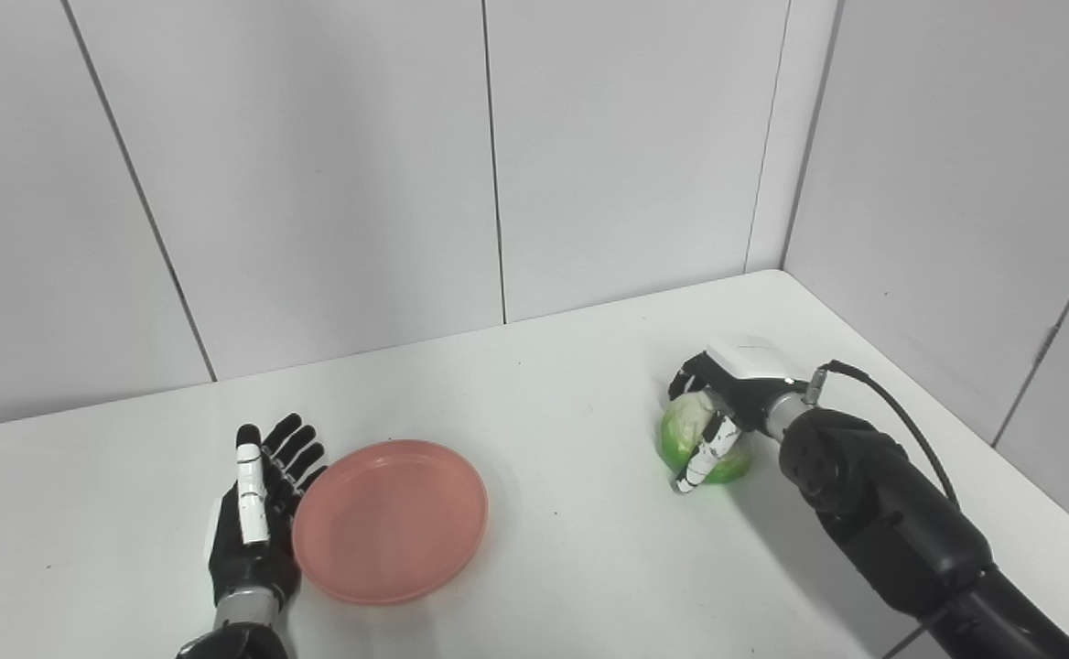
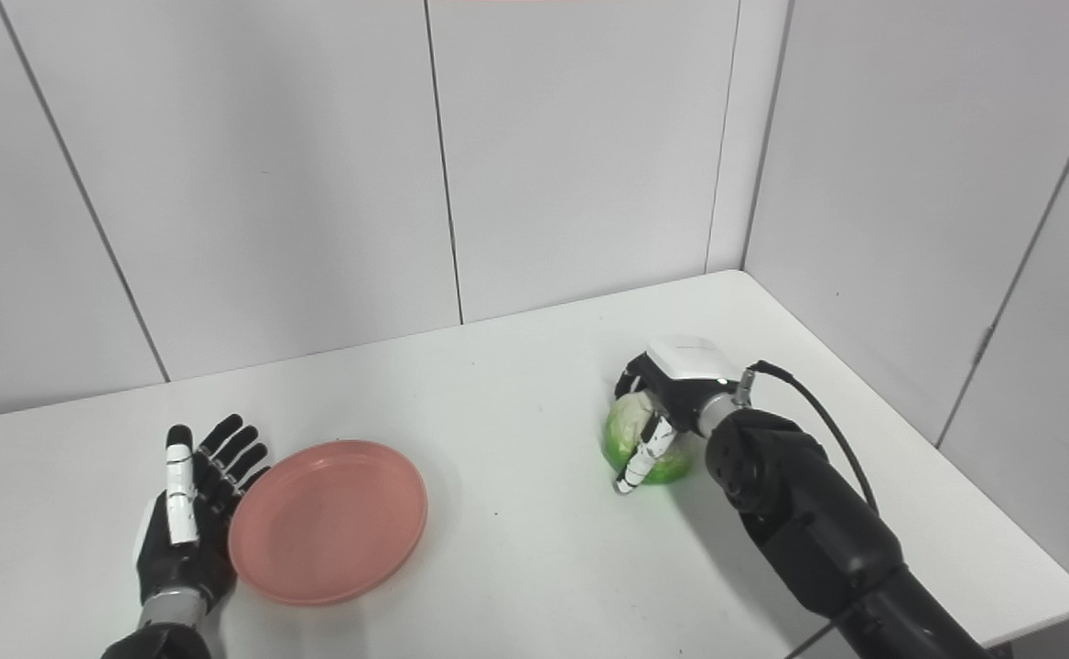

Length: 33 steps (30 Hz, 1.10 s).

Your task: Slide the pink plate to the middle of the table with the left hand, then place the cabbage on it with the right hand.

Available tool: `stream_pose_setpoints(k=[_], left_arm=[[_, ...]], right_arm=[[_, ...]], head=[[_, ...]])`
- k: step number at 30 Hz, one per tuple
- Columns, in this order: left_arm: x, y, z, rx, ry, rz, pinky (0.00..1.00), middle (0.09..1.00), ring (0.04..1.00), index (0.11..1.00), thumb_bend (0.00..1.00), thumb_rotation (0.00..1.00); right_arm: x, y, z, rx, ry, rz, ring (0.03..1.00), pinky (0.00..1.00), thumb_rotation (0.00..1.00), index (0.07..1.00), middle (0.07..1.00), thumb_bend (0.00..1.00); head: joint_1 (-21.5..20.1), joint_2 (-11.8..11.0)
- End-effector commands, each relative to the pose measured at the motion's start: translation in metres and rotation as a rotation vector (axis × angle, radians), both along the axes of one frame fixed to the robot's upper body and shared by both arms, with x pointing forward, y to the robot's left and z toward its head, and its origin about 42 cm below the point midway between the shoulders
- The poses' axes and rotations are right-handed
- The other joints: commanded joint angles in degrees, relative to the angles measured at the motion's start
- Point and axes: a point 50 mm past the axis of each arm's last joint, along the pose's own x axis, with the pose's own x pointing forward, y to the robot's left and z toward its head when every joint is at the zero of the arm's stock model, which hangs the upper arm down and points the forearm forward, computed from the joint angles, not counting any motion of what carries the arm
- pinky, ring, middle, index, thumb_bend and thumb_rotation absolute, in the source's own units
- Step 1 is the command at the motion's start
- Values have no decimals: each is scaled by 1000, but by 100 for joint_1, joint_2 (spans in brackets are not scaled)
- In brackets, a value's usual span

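Observation:
A pink plate (image 1: 389, 519) lies flat on the white table (image 1: 553, 403), left of its middle and near the front edge. My left hand (image 1: 257, 513) rests open beside the plate's left rim, fingers stretched out and touching or nearly touching it. Over on the right sits a green cabbage (image 1: 692, 437). Fingers and thumb of my right hand (image 1: 722, 403) wrap around the cabbage from above and behind, and it looks to be resting on the table. In the right eye view the same cabbage (image 2: 631, 433) shows under that hand (image 2: 672, 384).
White wall panels close off the back and the right side, meeting at the far right corner (image 1: 780, 267). The table's right edge (image 1: 1029, 485) runs close to my right arm. A black cable (image 1: 901, 412) loops off the right wrist.

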Motion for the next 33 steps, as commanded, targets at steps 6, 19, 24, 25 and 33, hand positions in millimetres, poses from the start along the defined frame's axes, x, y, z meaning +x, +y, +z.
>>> stream_pose_setpoints(k=[6,19,24,25,33], left_arm=[[-13,-11,-28,1,143,4,751,795,807,741,615,952],[-15,-39,-34,20,144,-9,705,790,788,713,604,982],[-16,-50,-38,39,140,-4,689,786,784,712,590,994],[-16,-52,-38,41,139,-3,684,782,781,707,590,992],[-15,-69,-44,6,145,4,731,795,797,693,587,972]], right_arm=[[3,15,57,5,-143,100,385,274,0,555,484,513],[12,78,113,22,-302,328,400,308,0,540,487,516],[19,109,115,51,-307,409,402,317,0,536,487,517],[21,115,114,58,-307,427,402,317,0,537,487,516],[33,159,95,89,-284,518,409,336,0,535,487,517]], head=[[237,64],[1024,0],[1463,-44],[1513,-50],[2142,-154]])
